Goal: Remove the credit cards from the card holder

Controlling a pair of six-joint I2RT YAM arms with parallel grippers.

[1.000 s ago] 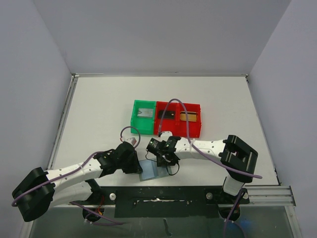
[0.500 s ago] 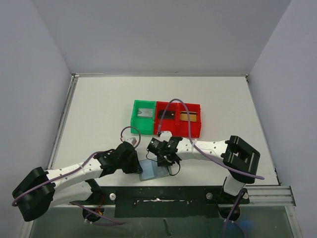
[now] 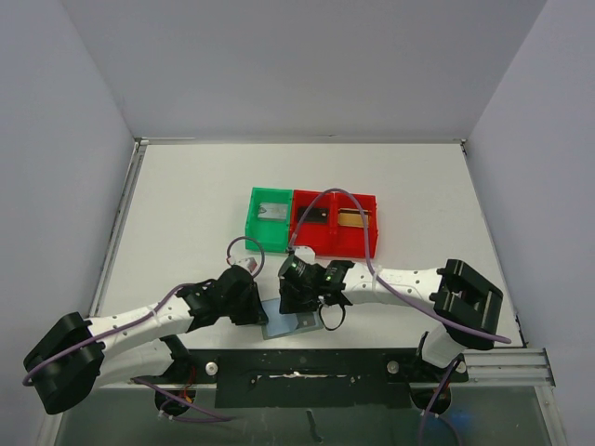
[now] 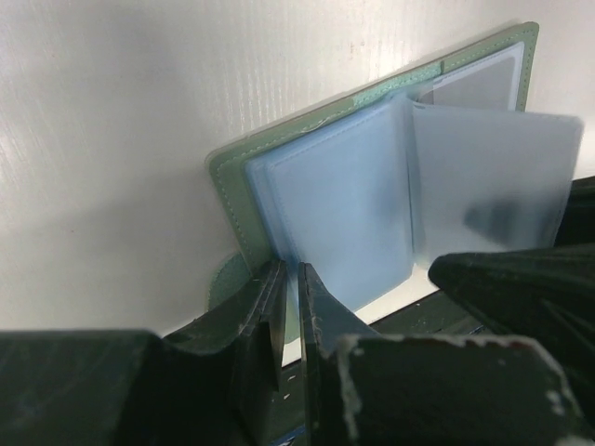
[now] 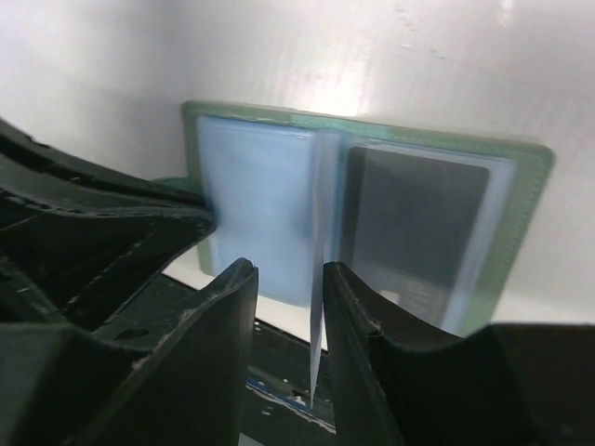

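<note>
The card holder lies open near the table's front edge, a green-edged cover with pale blue sleeves. My left gripper is shut on the left edge of its left panel. Over the fold, my right gripper is open, with one translucent sleeve leaf standing edge-on between its fingers, close against the right finger. A dark grey credit card shows inside the right panel's sleeve. In the top view both grippers crowd over the holder.
At mid-table stand a green bin and two joined red bins, each holding a card: grey, dark, gold-tan. The right arm's purple cable arches over the red bins. A black rail runs along the front edge.
My right gripper has shifted left, further over the holder, and its elbow has swung out to the right. The left arm and the holder have stayed put.
</note>
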